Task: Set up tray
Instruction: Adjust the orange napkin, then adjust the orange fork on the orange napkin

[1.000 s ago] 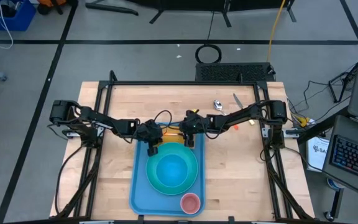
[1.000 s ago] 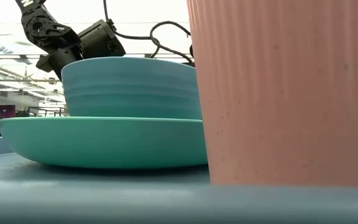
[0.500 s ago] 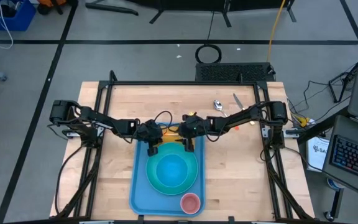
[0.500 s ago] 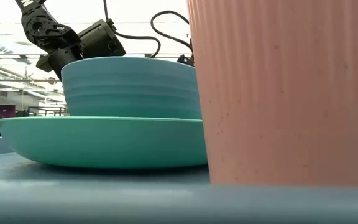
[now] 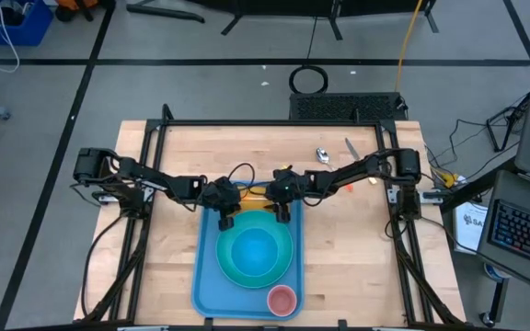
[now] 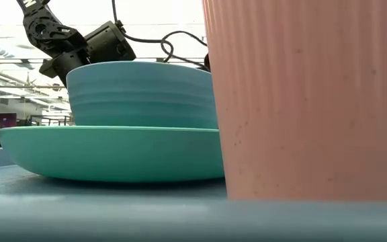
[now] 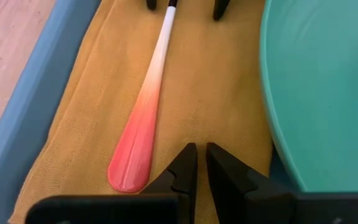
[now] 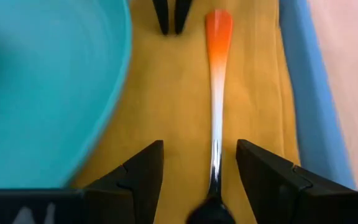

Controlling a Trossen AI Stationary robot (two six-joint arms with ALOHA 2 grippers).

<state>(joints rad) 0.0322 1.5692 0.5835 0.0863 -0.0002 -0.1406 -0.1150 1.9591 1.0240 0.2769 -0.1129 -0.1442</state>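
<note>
High view looked straight down on a pale wooden worktop (image 5: pixel 339 248) with a visible plank grain, framed by black rails and standing on a grey floor marked with dark tape lines; a keyboard (image 5: pixel 529 234) sat off to one side beyond the frame. The tray (image 5: pixel 205 276), smooth light-blue plastic with rounded corners and a raised rim, lay at the middle of the worktop's near half. Inside the tray a round turquoise plate (image 5: pixel 230 268) carried a blue bowl (image 5: pixel 255 250), and a ribbed pink cup (image 5: pixel 282 300) stood at the tray's near corner. Along the tray's far end lay a woven orange-yellow napkin (image 7: pixel 98 118), and on it a slim utensil (image 7: pixel 143 118) whose glossy handle faded from red through white. The left gripper (image 7: pixel 197 163) hovered over the napkin just beside the plate, its dark fingers nearly together with nothing between them. The right gripper (image 8: pixel 199 163) faced it from the tray's opposite side, fingers apart and straddling the utensil's dark end without clearly pinching it.
</note>
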